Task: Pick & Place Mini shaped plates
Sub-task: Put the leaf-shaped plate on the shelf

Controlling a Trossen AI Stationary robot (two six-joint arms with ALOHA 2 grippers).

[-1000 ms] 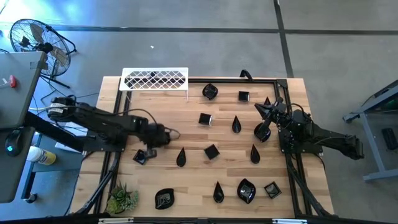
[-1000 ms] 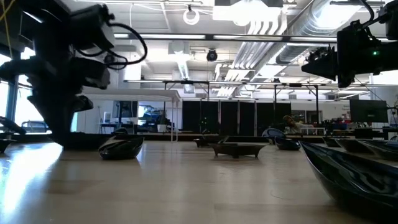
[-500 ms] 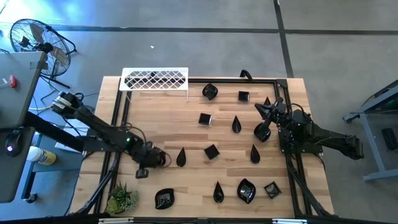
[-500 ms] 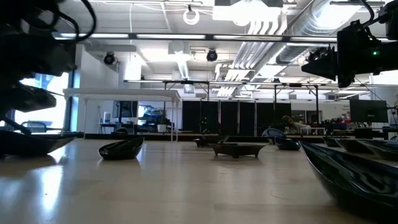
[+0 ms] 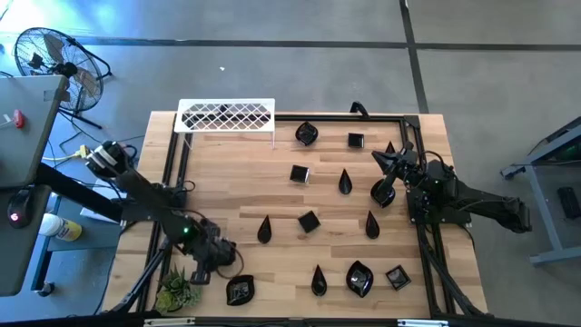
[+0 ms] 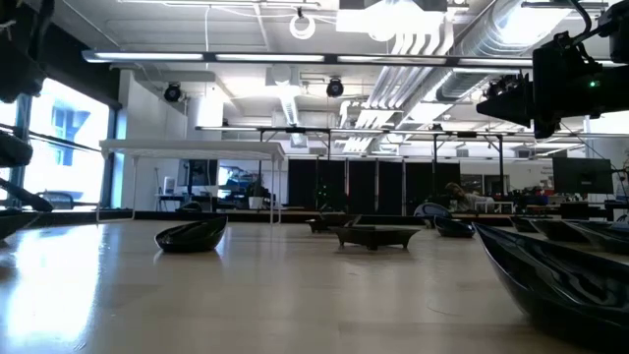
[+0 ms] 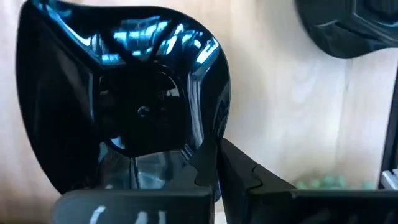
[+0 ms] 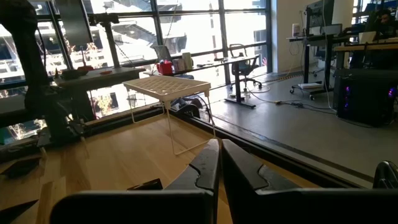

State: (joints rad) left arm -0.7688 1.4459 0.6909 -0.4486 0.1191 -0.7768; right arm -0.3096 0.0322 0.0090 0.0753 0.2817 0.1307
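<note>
Several glossy black mini plates lie scattered on the wooden table (image 5: 272, 186), among them a teardrop (image 5: 264, 229) and a square one (image 5: 309, 221). My left gripper (image 5: 216, 256) is near the table's near left corner, pointing steeply down and shut on one black plate (image 7: 118, 106) that fills the left wrist view. A leaf-shaped plate (image 5: 240, 291) lies just beyond it. My right gripper (image 5: 381, 160) waits shut and level at the table's right side, with nothing between its fingers (image 8: 208, 165). My left gripper pinches the plate's rim (image 7: 200, 140) between its two fingers, at one edge of the dish. The fingers come from above, slanting down. The dish spreads out ahead of the fingers, hollow side toward the camera; whether it is clear of the table I cannot tell.
A white lattice wire rack (image 5: 226, 116) stands at the far left edge. A small green plant (image 5: 179, 292) sits at the near left corner, close to my left gripper. Black frame rails (image 5: 169, 173) run along both table sides. Bare wood lies at the table's middle left.
My left gripper has swung from the table's middle left toward the near edge and has turned about. The black plate has gone with it, nearer to the plant and the leaf-shaped plate. In the low view the arm has passed out at the left.
</note>
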